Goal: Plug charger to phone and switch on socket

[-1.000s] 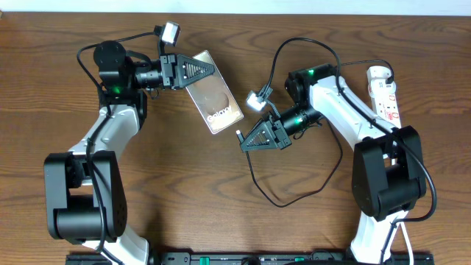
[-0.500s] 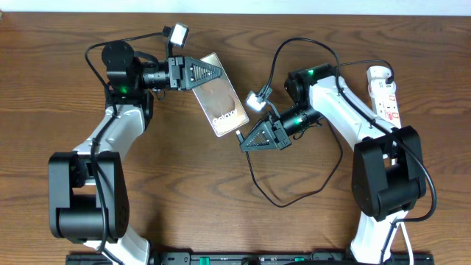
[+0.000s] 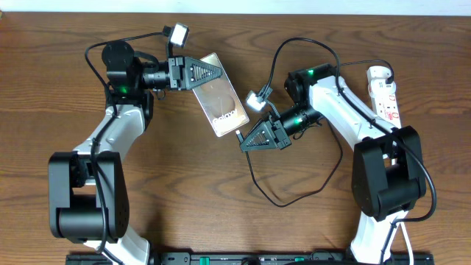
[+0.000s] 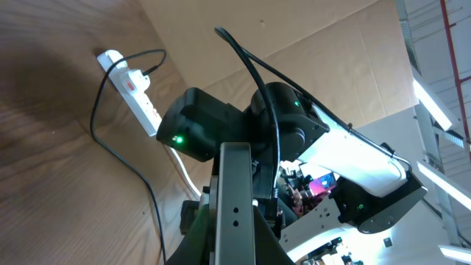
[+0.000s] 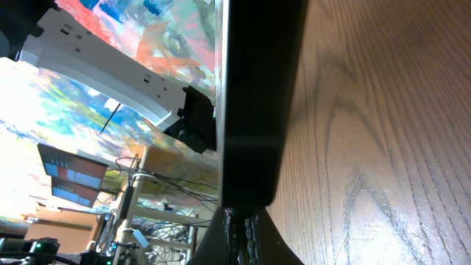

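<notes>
The phone [image 3: 224, 99] is a glossy slab held tilted above the table, my left gripper [image 3: 213, 71] shut on its upper end. In the left wrist view its grey edge [image 4: 235, 191] rises between my left gripper [image 4: 235, 246] fingers. My right gripper [image 3: 244, 143] is shut on the plug tip of the charger [image 3: 241, 134], which is just short of the phone's lower end. In the right wrist view the phone's dark end [image 5: 254, 110] stands right above my right gripper [image 5: 241, 239]. The socket [image 3: 386, 92] lies at the far right.
The charger's black cable [image 3: 283, 200] loops across the table in front of the right arm and back up toward the strip. In the left wrist view the white strip [image 4: 136, 92] and the cable [image 4: 118, 154] lie on the wood behind the right arm.
My left gripper carried the phone right and slightly down, bringing its lower end close to the plug tip. It then held still. The right arm has not moved.
</notes>
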Motion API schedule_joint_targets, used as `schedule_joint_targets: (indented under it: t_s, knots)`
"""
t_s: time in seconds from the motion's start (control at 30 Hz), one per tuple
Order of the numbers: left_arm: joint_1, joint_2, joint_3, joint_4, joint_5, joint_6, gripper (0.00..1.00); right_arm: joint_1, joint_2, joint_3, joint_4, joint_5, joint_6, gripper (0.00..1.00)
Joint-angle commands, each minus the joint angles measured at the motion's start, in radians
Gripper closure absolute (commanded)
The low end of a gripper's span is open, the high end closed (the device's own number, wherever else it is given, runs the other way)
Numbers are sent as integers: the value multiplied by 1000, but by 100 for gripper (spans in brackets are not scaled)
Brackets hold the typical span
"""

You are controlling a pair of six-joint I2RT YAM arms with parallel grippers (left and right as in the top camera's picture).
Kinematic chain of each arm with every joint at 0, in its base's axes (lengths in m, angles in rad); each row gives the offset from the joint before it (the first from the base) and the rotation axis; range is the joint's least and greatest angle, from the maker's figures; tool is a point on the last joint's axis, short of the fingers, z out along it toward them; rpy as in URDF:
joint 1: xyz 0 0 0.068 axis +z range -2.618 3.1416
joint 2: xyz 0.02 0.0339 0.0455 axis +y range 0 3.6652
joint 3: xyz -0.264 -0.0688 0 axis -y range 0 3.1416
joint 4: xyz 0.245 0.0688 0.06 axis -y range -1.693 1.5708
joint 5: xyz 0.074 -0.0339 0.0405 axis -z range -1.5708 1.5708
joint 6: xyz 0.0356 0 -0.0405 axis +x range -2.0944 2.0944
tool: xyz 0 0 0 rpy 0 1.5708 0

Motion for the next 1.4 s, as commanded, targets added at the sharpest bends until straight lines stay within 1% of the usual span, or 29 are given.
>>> schedule_joint_targets:
  t_s: [0.0,0.83,1.37]
  knots:
    - [-18,-10,25,6,20,18,93,4,3,10,3,-37,2,99]
    - [-21,-10,25,6,20,40,93,4,3,10,-2,-47,-2,99]
    - [-13,-10,25,6,19,39,93,4,3,10,-2,-17,-2,99]
